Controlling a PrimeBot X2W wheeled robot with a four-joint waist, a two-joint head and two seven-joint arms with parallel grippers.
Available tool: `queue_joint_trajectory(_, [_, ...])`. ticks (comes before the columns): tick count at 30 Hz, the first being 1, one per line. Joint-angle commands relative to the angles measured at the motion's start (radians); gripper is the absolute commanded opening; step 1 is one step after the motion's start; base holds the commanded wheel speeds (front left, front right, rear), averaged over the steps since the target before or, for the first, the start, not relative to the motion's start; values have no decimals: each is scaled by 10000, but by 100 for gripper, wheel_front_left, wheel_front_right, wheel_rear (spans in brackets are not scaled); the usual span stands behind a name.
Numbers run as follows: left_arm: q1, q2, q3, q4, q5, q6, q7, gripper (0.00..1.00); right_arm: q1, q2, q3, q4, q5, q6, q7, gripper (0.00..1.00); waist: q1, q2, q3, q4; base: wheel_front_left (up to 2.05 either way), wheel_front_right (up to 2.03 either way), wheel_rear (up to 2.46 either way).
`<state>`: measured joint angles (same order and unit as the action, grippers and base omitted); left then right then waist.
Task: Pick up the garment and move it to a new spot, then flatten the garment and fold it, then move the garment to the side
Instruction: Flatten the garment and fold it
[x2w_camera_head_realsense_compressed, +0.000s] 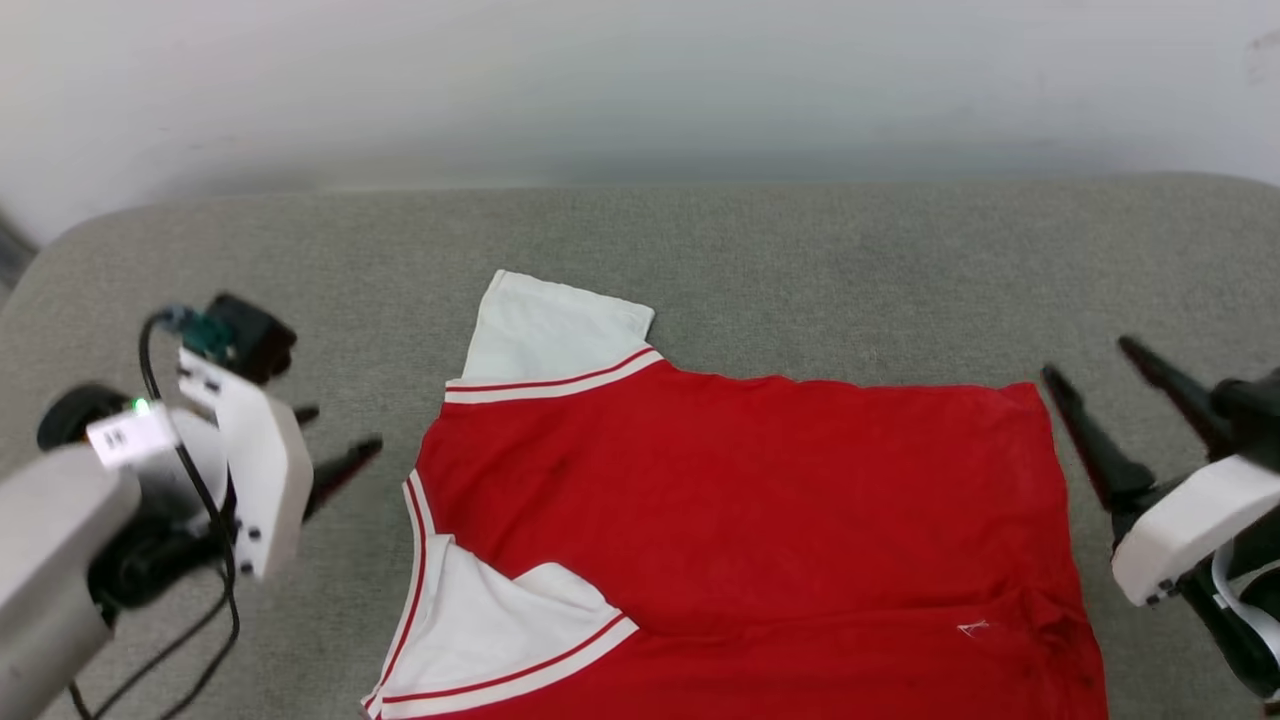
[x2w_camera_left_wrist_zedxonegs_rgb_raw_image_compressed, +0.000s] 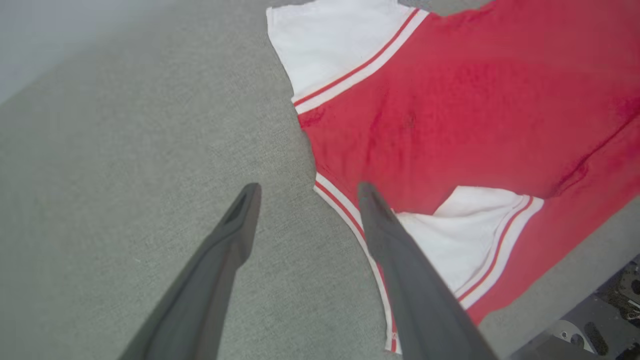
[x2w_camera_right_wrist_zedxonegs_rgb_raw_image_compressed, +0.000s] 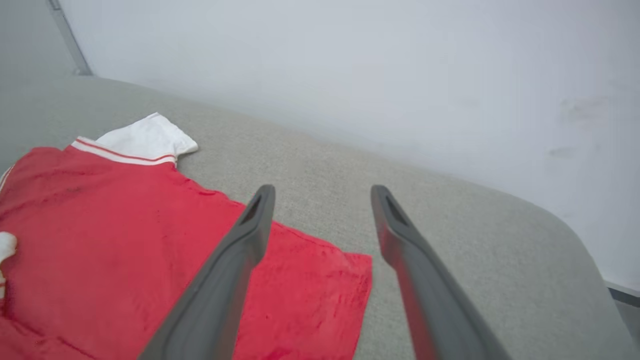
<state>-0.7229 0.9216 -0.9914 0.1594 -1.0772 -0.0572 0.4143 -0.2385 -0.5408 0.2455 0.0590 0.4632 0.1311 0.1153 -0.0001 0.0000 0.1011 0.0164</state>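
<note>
The garment (x2w_camera_head_realsense_compressed: 740, 500) lies spread flat on the grey padded surface (x2w_camera_head_realsense_compressed: 800, 260), red face up with no numerals showing. One white sleeve (x2w_camera_head_realsense_compressed: 550, 330) points to the far side and the other (x2w_camera_head_realsense_compressed: 500, 620) is folded inward over the red body near the front edge. My left gripper (x2w_camera_head_realsense_compressed: 343, 428) hovers just left of the collar edge, open and empty. In the left wrist view the garment (x2w_camera_left_wrist_zedxonegs_rgb_raw_image_compressed: 475, 100) lies to the right of the left gripper (x2w_camera_left_wrist_zedxonegs_rgb_raw_image_compressed: 308, 186). My right gripper (x2w_camera_head_realsense_compressed: 1085, 360) stands open and empty beside the hem's far right corner. The right gripper (x2w_camera_right_wrist_zedxonegs_rgb_raw_image_compressed: 323, 189) is above the grey cloth just right of that corner of the garment (x2w_camera_right_wrist_zedxonegs_rgb_raw_image_compressed: 100, 215).
A pale wall (x2w_camera_head_realsense_compressed: 640, 90) rises right behind the grey surface. The surface's rounded corners fall away at far left and far right. A black cable (x2w_camera_head_realsense_compressed: 215, 560) loops under my left wrist. Bare grey cloth lies beyond and to both sides of the garment.
</note>
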Motion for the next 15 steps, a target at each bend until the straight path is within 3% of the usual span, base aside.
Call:
queue_joint_trajectory(1, [-316,-59,135,-16,80,47,-66,100,217,333,-386,-170,-357,-9,-346,100,1,0,151,-88,0,0,0])
queue_joint_trajectory(7, [-1808,-173,578,268,145,-29,565,100,833,2079,-1891,-1243,-2130,-7,-1432,100,1,0,842,-409,0,0,0])
queue_joint_trajectory(15, [-3755,-480,907,1116,-470,-308,2431,100,1233,3342,-1999,-2347,-3035,-7,-1936,100,1,0,2241,-1066,0,0,0])
